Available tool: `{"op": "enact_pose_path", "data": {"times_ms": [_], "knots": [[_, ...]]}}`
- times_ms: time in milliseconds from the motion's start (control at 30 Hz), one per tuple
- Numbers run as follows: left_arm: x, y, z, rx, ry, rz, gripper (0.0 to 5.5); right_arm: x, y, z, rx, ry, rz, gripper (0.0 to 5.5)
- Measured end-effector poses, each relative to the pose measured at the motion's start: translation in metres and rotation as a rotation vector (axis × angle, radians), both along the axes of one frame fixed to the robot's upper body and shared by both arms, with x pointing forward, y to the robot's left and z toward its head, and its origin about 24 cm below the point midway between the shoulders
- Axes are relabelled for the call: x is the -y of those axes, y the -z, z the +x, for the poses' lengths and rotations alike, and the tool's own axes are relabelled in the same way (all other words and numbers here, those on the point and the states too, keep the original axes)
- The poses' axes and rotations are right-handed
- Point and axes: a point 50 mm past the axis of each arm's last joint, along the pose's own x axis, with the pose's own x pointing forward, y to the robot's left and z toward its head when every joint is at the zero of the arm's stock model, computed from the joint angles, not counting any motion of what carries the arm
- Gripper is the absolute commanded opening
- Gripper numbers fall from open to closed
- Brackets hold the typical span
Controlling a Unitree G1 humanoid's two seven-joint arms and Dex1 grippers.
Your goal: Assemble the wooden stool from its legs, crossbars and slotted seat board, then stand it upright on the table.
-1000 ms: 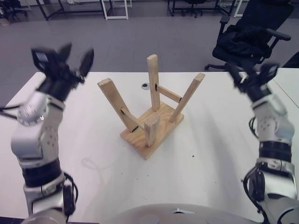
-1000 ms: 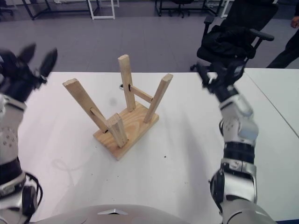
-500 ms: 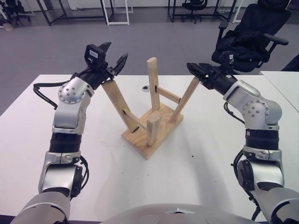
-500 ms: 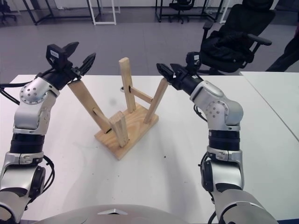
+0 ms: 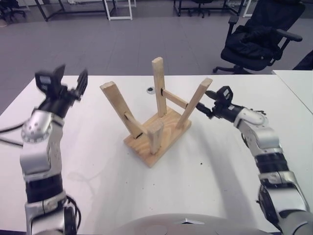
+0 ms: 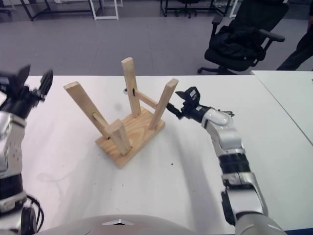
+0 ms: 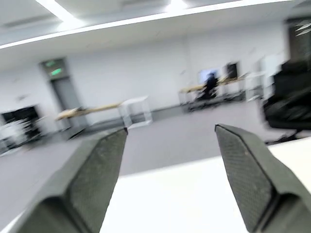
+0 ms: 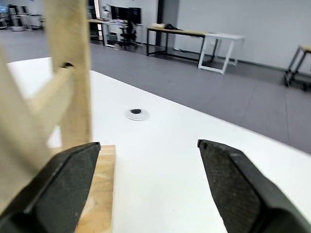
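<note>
**Stool lying seat-down at mid-bench, both pincers empty**

The white, smooth-topped bench [image 5: 98, 166] is carrying the whole job. Off its far edge, at about 1 o'clock, a black padded office chair [image 5: 259, 34] is standing on the grey floor.

The wooden stool [image 5: 157, 131] is sitting upside down at the bench's centre. It is pale, unfinished timber with visible grain. Its flat rectangular seat board [image 5: 168, 128] is lying face-down on the surface, turned cornerwise to the robot. Four square-section legs [image 5: 120, 106] are pointing upward and splaying outward from it. The leg at 12 o'clock is standing tallest. Thin crossbars [image 5: 176, 99] are bridging the legs in pairs.

The left pincer [image 5: 72, 78] is hovering above the bench at 10 o'clock from the stool, well apart from it. Its dark, wedge-shaped fingers [image 7: 97, 174] are spread wide and gripping nothing.

The right pincer [image 5: 204, 101] is sitting at 3 o'clock, just beside the slanted leg on that side. Its textured black pads [image 8: 228, 189] are gaping wide with only bare bench between them.

A small round dark grommet [image 8: 136, 113] is sitting flush in the bench at 12 o'clock, behind the stool.
</note>
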Motion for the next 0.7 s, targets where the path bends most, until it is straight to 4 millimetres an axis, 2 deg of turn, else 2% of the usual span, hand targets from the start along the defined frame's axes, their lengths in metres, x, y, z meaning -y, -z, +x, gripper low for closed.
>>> {"op": "enact_pose_path", "data": {"times_ms": [67,133,167,200,300,367,400,467,567,700], "knots": [[-0.009,0.036,-0.024,-0.111,-0.070,0.006,3.32,0.001,-0.006,-0.031,-0.007,-0.082,-0.012,3.77],[-0.004,0.083,-0.058,-0.303,-0.089,0.102,3.32,0.003,-0.014,-0.065,-0.037,-0.171,-0.051,3.77],[0.000,0.097,-0.067,-0.376,-0.074,0.111,3.32,0.007,-0.012,-0.064,-0.032,-0.152,-0.072,3.77],[0.011,0.113,-0.075,-0.453,-0.027,0.117,3.32,0.020,0.002,-0.051,-0.054,-0.051,-0.121,3.77],[0.033,0.130,-0.079,-0.531,0.054,0.173,3.32,0.042,0.047,-0.024,-0.125,0.164,-0.223,3.77],[0.046,0.139,-0.088,-0.560,0.094,0.199,3.32,0.041,0.084,-0.019,-0.197,0.193,-0.251,3.77],[0.051,0.142,-0.093,-0.557,0.109,0.202,3.32,0.033,0.095,-0.015,-0.200,0.178,-0.233,3.77],[0.064,0.146,-0.097,-0.542,0.150,0.186,3.32,0.012,0.101,0.002,-0.168,0.131,-0.213,3.77],[0.073,0.150,-0.089,-0.524,0.179,0.164,3.32,-0.005,0.109,0.005,-0.149,0.045,-0.192,3.77],[0.082,0.156,-0.047,-0.460,0.193,0.134,3.32,0.006,0.108,-0.009,-0.138,-0.077,-0.223,3.77]]}}
